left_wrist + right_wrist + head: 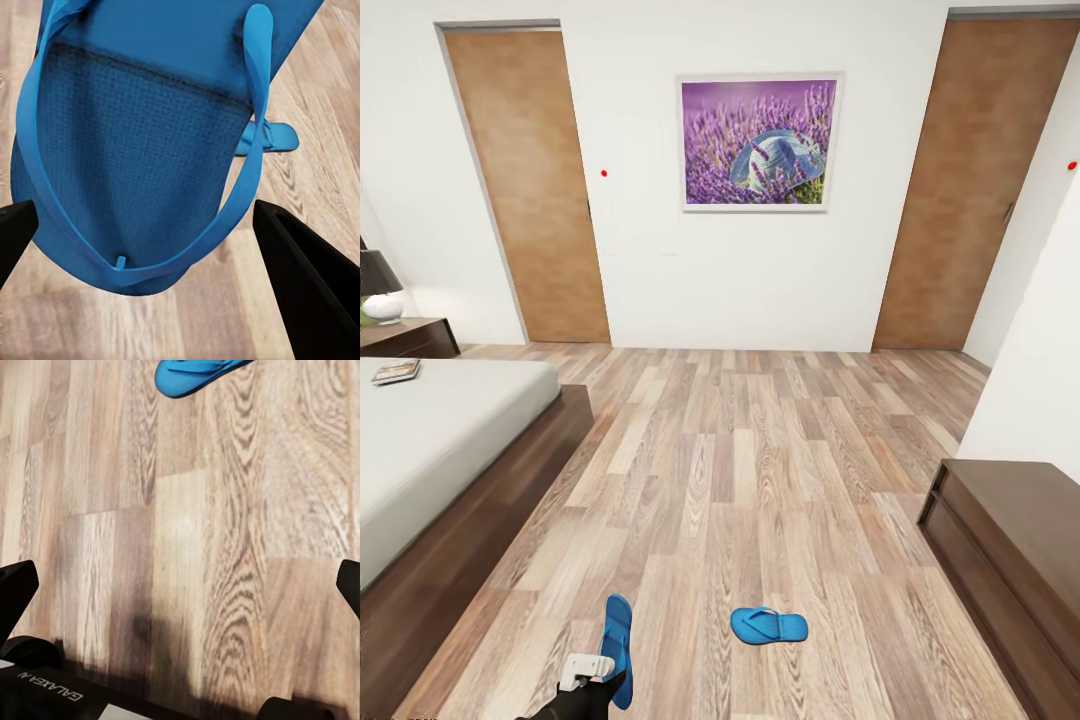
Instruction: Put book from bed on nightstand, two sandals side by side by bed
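One bright blue sandal (617, 640) hangs tilted on edge above the plank floor, and my left gripper (600, 682) is shut on it. In the left wrist view this sandal (142, 135) spans the gap between the dark fingers (300, 285), its straps facing the camera. The other sandal (768, 626) lies flat on the floor a little to the right; this same sandal on the floor (196, 373) is just ahead of my open right gripper (187, 574). The book (396, 371) lies on the bed (450, 430) near its far corner. A nightstand (415, 338) stands beyond the bed.
A long low dark brown cabinet (1010, 540) lines the right wall. Two brown doors (530, 190) (980, 190) and a lavender picture (758, 142) are on the far wall. A black lamp (378, 285) stands on the nightstand. Open floor (760, 450) stretches between bed and cabinet.
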### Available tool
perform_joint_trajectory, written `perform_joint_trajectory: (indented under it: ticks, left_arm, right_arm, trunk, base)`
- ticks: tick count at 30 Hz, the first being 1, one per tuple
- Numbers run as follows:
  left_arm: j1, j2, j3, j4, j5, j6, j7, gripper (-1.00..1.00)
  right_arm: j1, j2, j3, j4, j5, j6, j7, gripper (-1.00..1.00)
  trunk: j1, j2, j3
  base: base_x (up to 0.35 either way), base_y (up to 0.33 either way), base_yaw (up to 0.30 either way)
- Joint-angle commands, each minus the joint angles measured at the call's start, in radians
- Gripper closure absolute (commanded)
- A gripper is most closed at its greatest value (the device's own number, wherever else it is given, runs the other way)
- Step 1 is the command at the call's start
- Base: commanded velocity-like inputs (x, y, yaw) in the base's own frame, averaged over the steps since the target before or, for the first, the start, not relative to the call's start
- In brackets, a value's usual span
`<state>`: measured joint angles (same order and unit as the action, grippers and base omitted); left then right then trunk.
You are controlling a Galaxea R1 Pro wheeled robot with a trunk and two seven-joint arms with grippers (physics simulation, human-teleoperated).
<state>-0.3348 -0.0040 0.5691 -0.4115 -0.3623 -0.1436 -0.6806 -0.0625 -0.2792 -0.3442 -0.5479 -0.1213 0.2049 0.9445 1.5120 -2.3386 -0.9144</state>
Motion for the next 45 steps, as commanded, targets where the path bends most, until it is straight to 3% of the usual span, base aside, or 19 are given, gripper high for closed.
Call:
perform_joint_trajectory:
  ticks: [1,25,37,45]
  left_arm:
    - [-0.001,-0.001,0.008,0.0,-0.011,-0.007,-0.004,1.0]
    - [-0.001,-0.001,0.009,0.0,-0.01,-0.005,-0.006,1.0]
    - [-0.001,-0.001,0.009,0.0,-0.01,-0.005,-0.005,1.0]
    - [-0.001,-0.001,0.009,0.0,-0.01,-0.005,-0.005,1.0]
  right_arm:
    - [0.0,0.0,-0.002,0.0,-0.008,0.01,0.004,-1.0]
    - [0.0,0.0,-0.003,-0.001,-0.008,0.01,0.004,-1.0]
    - [0.0,0.0,-0.003,0.0,-0.008,0.011,0.004,-1.0]
    - [0.0,0.0,-0.003,-0.001,-0.008,0.01,0.004,-1.0]
  trunk:
    - [0.0,0.0,-0.001]
    - [0.0,0.0,-0.001]
    - [0.0,0.0,-0.001]
    - [0.0,0.0,-0.001]
  base:
    - [0.0,0.0,0.095]
    - [0.003,0.0,0.09]
    - [0.254,0.026,0.001]
    - [0.059,0.001,0.0]
